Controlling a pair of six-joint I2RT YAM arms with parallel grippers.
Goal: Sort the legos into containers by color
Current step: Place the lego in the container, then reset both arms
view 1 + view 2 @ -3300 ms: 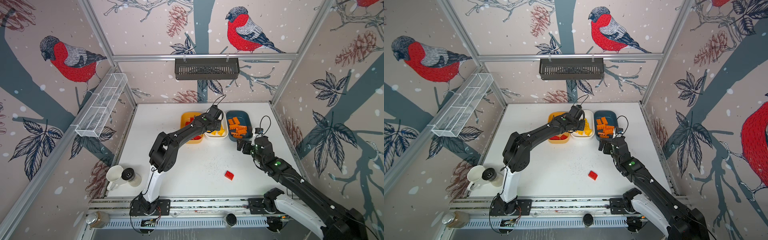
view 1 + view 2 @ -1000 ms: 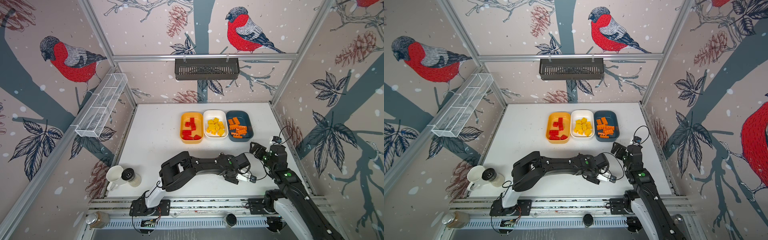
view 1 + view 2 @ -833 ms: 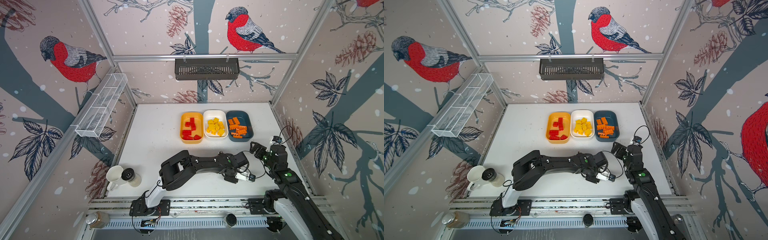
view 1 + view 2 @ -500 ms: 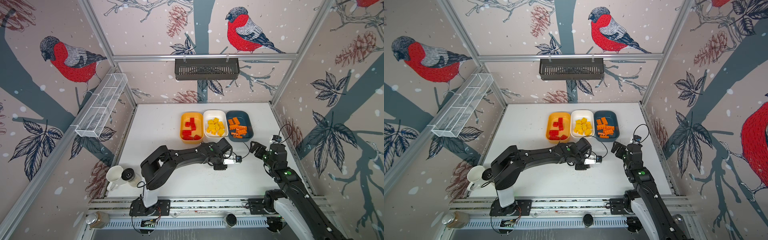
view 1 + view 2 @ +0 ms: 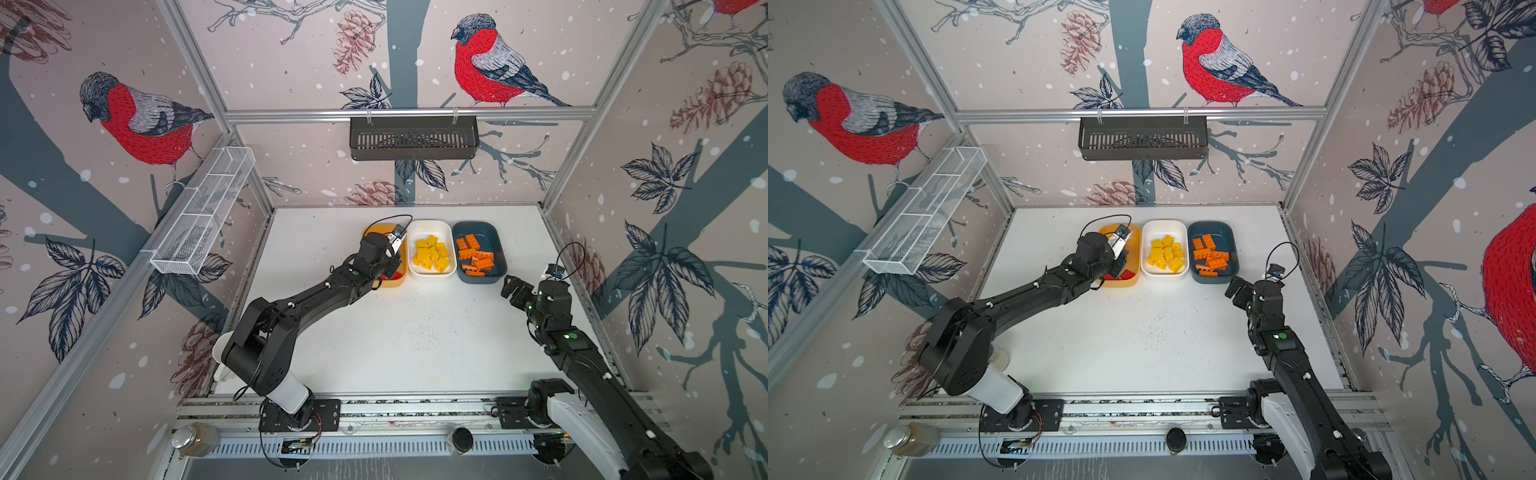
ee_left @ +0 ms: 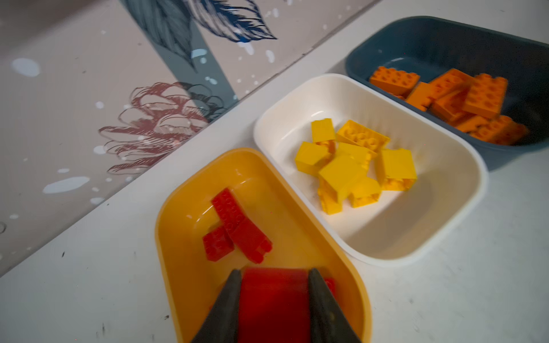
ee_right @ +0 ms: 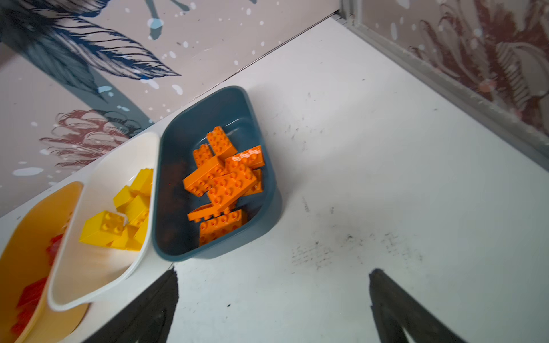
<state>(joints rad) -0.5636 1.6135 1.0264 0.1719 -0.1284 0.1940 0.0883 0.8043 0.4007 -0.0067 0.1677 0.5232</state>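
Three containers stand in a row at the back: a yellow-orange tray [image 5: 395, 284] [image 6: 166, 213], a white tray [image 5: 430, 226] [image 6: 285, 118] and a teal tray [image 5: 478, 230] [image 7: 208, 118]. Red legos [image 6: 234, 225] lie in the first, yellow legos [image 5: 430, 253] [image 6: 350, 166] in the white one, orange legos [image 5: 476, 257] [image 7: 225, 181] in the teal one. My left gripper [image 6: 273, 271] [image 5: 392, 266] hangs over the yellow-orange tray, shut on a red lego [image 6: 273, 303]. My right gripper [image 7: 274, 270] [image 5: 513, 289] stands open over bare table, just in front of the teal tray.
A black slotted basket [image 5: 413, 137] hangs on the back wall and a white wire rack [image 5: 203, 212] on the left wall. A metal frame post [image 7: 445, 83] runs along the table's right edge. A small jar [image 5: 193, 438] sits at the front left rail.
My left gripper closed on the red lego near the table's front right, then swung back left with it to the yellow-orange tray. The right arm has moved a little to the right.
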